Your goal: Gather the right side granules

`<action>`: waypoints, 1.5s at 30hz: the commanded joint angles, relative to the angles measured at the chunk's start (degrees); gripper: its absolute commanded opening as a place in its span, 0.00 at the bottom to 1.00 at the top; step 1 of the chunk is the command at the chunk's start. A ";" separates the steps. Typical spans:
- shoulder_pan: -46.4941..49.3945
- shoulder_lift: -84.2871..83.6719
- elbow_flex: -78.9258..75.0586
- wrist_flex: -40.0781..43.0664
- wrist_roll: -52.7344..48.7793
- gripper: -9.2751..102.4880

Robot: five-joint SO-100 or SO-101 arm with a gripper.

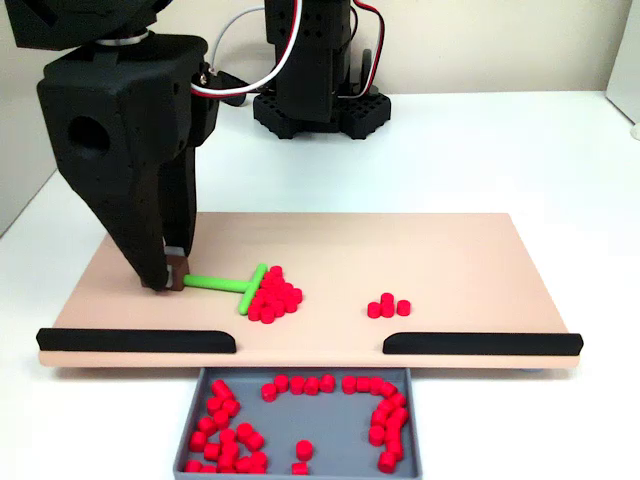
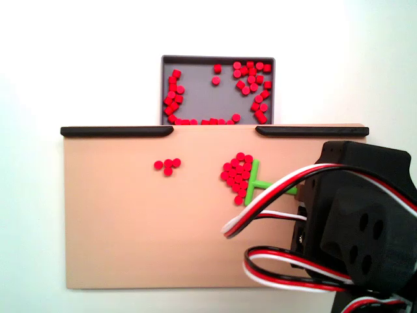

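Observation:
The bigger bunch of red pellets (image 1: 275, 295) (image 2: 236, 173) lies packed together on the tan board (image 1: 420, 250) (image 2: 130, 228), pressed against the crossbar of a green T-shaped rake (image 1: 232, 285) (image 2: 256, 183). My gripper (image 1: 172, 278) reaches down at the left of the front fixed view, shut on the end of the rake's handle. Seen from above, the black arm body (image 2: 365, 215) and its wires cover that handle end. The small bunch of four pellets (image 1: 388, 305) (image 2: 167, 165) sits apart on the board.
A grey tray (image 1: 340, 420) (image 2: 202, 85) with many red pellets stands against the board's edge, behind a gap between two black rails (image 1: 135, 340) (image 1: 480, 343). The arm's base (image 1: 320, 100) stands beyond the board on the white table.

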 commanded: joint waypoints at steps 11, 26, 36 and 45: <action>-2.55 -0.18 -0.53 0.62 -14.77 0.08; -0.79 1.41 -0.35 1.32 -12.83 0.08; 3.08 12.30 7.21 1.32 4.92 0.08; -2.11 33.75 26.19 1.32 40.52 0.08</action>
